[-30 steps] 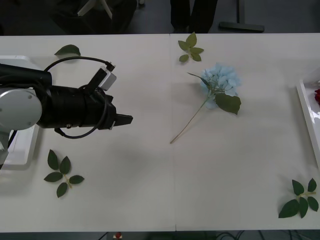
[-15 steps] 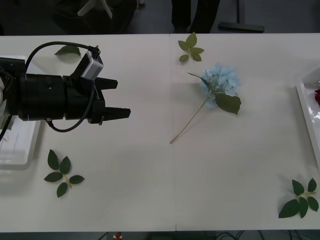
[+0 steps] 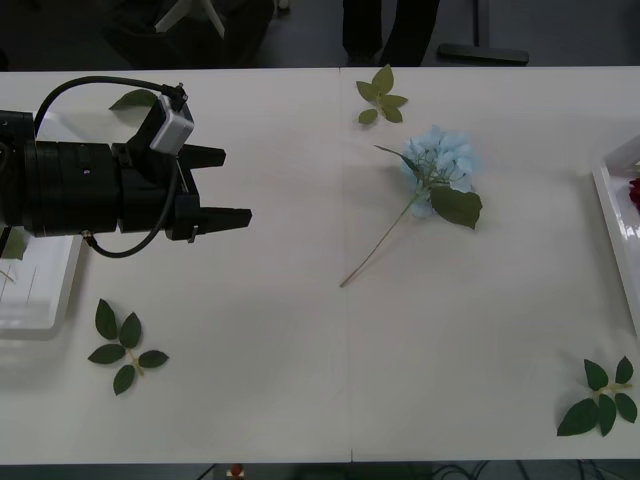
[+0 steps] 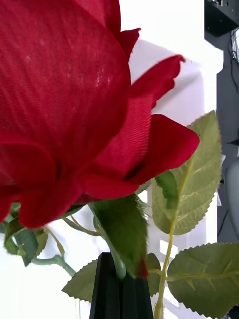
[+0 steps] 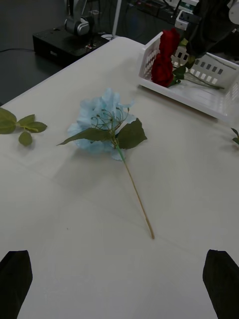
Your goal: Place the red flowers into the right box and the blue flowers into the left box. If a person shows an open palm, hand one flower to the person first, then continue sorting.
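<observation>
The white table [image 3: 300, 370] spreads under me. The left box [image 3: 40, 300] is mostly hidden behind my left arm; the right box [image 3: 615, 215] is cut off at the table's edge, with roses [image 5: 164, 62] inside, maybe two, hard to count. One blue flower [image 3: 440, 165] lies on the table, well apart from my left pincer [image 3: 225, 185], stem pointing back toward it. That pincer hovers over the table spread wide, empty. My right pincer [image 4: 119, 291] is clamped on a rose stem [image 4: 118, 266], bloom [image 4: 59, 99] close over the right box. Four leaf sprigs lie scattered.
</observation>
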